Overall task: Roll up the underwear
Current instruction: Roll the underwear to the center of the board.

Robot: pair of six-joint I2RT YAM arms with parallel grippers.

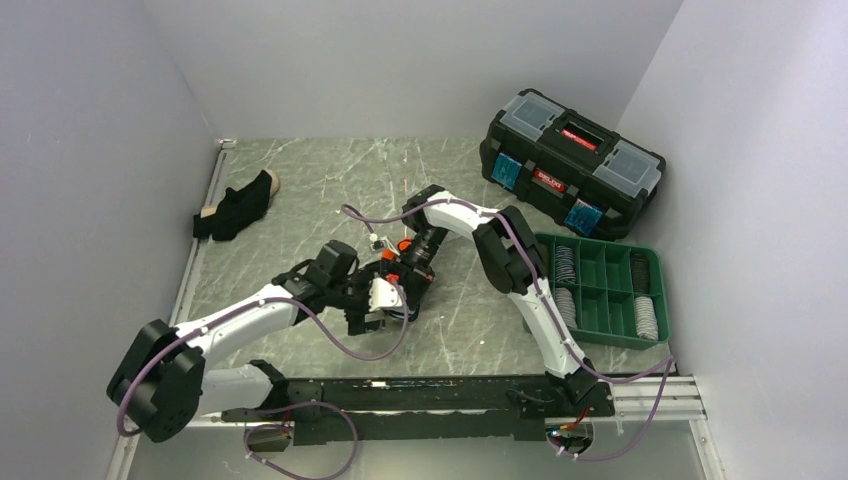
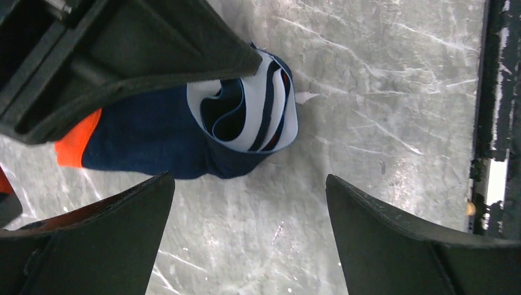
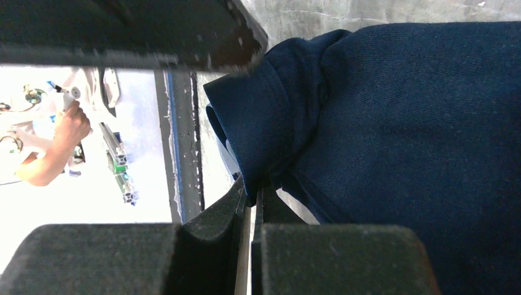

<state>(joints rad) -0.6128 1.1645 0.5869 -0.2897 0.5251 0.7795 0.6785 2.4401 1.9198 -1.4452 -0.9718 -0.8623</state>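
Left wrist shows navy underwear [image 2: 160,138] rolled, left gripper [image 2: 249,184] spread empty, right gripper [image 3: 250,209] clamped on it, black pair [image 1: 237,203] unrolled.

Navy underwear [image 3: 399,135] mostly within the view

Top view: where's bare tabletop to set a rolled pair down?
Free: far strip between black underwear and toolbox; near patch bounded by front rail and right arm. Crowded: centre, left gripper and right gripper at navy underwear; right side, toolbox and green tray.
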